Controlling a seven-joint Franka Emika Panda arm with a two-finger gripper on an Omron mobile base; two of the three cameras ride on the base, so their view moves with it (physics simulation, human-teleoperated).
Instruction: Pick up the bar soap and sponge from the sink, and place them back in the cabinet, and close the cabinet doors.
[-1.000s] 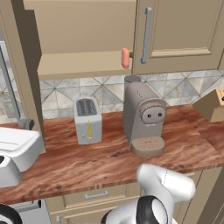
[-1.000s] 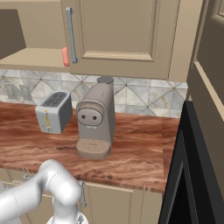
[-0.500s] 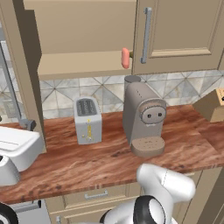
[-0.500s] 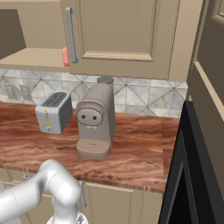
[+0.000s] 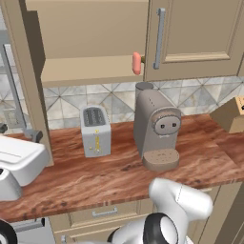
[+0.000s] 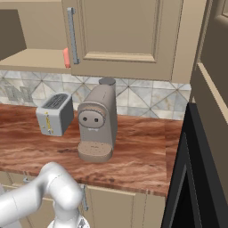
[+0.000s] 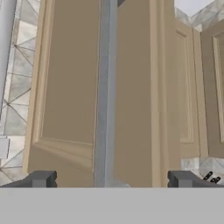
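Note:
The bar soap (image 5: 137,63) (image 6: 66,57) lies on the cabinet (image 5: 90,28) shelf, at its front edge beside the right door. That right cabinet door (image 5: 190,33) looks shut. The left door (image 5: 29,81) stands swung out and is seen edge-on, with its silver bar handle (image 5: 10,81) (image 7: 106,87) facing left. My gripper (image 5: 18,132) (image 7: 111,179) is open at the handle's lower end, one finger on each side of the bar and nothing held. The sponge and the sink are out of view.
On the wooden counter (image 5: 95,174) stand a toaster (image 5: 95,129), a tan coffee machine (image 5: 156,128) and a knife block (image 5: 232,114) at the far right. A tall black appliance (image 6: 196,178) borders the counter's right end.

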